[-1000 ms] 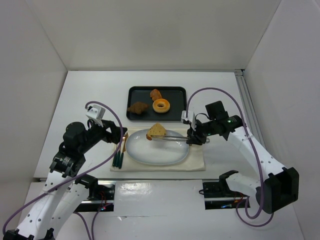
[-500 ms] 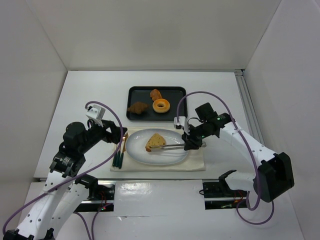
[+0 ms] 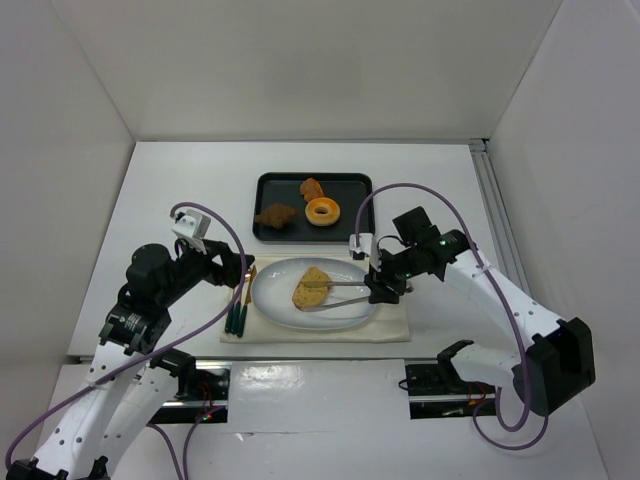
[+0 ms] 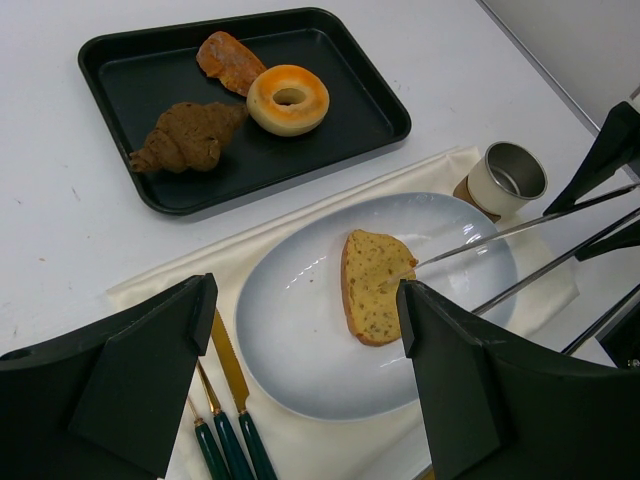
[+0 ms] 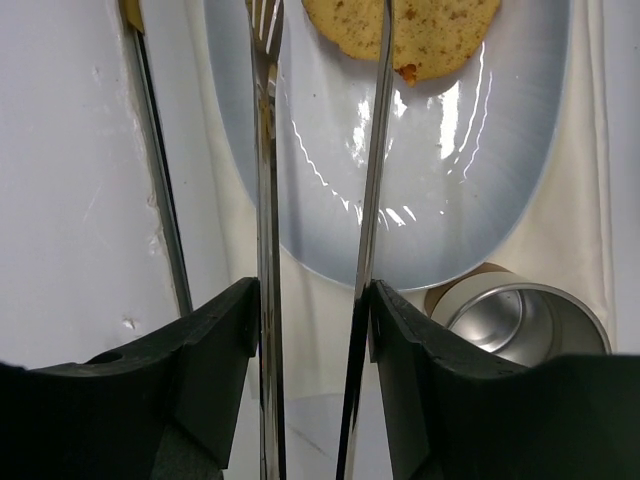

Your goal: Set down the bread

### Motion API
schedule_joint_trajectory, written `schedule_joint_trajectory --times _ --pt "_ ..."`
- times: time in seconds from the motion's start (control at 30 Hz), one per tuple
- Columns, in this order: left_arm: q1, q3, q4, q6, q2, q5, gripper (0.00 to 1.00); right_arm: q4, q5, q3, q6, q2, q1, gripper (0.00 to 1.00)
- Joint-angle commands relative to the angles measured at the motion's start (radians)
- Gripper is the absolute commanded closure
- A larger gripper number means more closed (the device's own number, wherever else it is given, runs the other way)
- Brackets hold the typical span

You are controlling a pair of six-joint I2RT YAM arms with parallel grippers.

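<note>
Though earlier lifted, the bread [image 3: 311, 286] lies flat — right gripper [image 3: 378, 288] (half-eased) holds parted tongs [image 5: 265, 180].

The right gripper [image 5: 315, 300] holds the tongs [image 5: 265, 250] between its fingers, the two metal arms standing apart. One arm crosses over the bread [image 5: 440, 30], which lies flat on the plate [image 5: 450, 210]; the other runs just beside it. A cup [image 5: 530, 320] stands on the cloth [image 5: 592, 180], just off the plate's rim.
</note>
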Motion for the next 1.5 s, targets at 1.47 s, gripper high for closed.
schedule_joint_trajectory --times 1.47 --pt "-0.002 0.003 0.041 0.015 -0.057 0.025 0.10 0.654 0.447 -0.018 0.509 0.353 -0.720 0.45"
